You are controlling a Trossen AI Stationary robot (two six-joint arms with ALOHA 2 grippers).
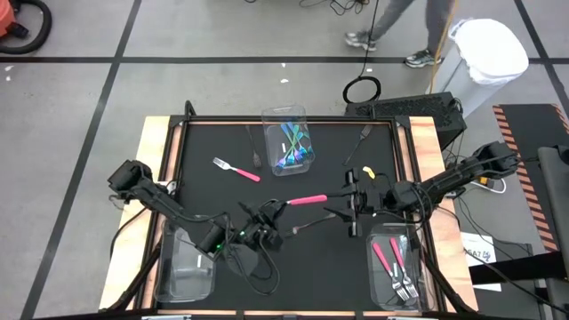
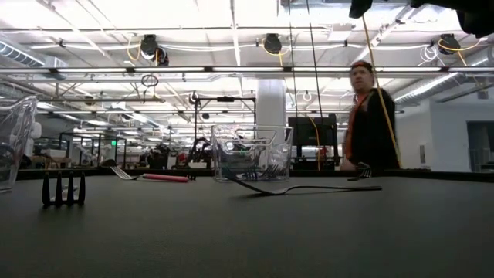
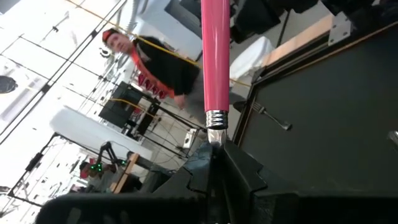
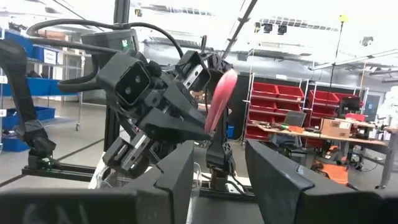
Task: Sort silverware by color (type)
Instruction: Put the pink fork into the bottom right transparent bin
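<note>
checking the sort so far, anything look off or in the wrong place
Nothing is spilled or damaged. The oddest thing is the pink-handled utensil held in mid-air by the left gripper, handle toward the open right gripper. A pink fork and dark forks lie unsorted on the mat.

A pale grey floor [image 1: 222, 36] crossed by dark straight lines surrounds the black-topped table [image 1: 293, 258] with light wooden side edges. Beside it stands a white bin lined with a plastic bag [image 1: 487, 53]. Beyond, the open workshop has a white round column [image 2: 272, 104], bright ceiling strip lights [image 2: 193, 48], red shelving racks [image 4: 280, 99] and blue storage boxes [image 4: 15, 46].
</note>
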